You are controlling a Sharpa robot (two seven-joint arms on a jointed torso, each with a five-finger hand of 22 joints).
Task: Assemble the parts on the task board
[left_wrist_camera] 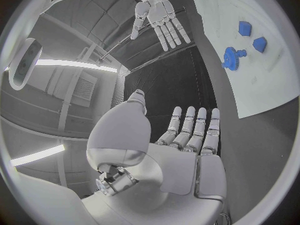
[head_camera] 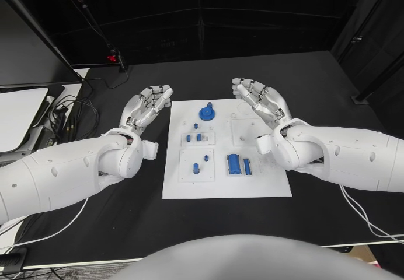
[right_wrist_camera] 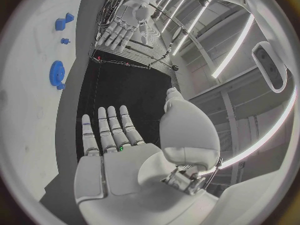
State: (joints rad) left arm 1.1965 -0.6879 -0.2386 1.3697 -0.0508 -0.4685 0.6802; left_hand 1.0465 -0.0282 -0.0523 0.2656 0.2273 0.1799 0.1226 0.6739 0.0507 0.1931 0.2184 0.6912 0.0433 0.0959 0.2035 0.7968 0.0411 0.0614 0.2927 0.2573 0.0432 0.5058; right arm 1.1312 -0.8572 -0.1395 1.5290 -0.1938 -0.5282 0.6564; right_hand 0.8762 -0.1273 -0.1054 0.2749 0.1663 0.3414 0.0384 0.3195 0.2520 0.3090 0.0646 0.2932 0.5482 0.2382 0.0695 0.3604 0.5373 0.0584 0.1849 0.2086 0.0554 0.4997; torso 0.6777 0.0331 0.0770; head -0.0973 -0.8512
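The white task board (head_camera: 263, 181) lies in the middle of the black table. A blue gear (head_camera: 208, 112) stands at its far end, small blue pegs (head_camera: 195, 138) sit mid-board, and a blue block (head_camera: 238, 164) lies nearer me. My left hand (head_camera: 148, 105) hovers open beside the board's far left corner, fingers straight and holding nothing. My right hand (head_camera: 261, 99) hovers open at the far right corner, likewise empty. The left wrist view shows its hand (left_wrist_camera: 187, 140), the board (left_wrist_camera: 262, 85), the gear (left_wrist_camera: 232, 59) and the right hand (left_wrist_camera: 157, 15). The right wrist view shows its hand (right_wrist_camera: 109, 135), the gear (right_wrist_camera: 57, 74) and the left hand (right_wrist_camera: 119, 27).
Black cables (head_camera: 72, 111) and a white surface (head_camera: 18, 114) lie at the table's left edge. The black table (head_camera: 337, 87) stretches bare to the right of the board and behind it.
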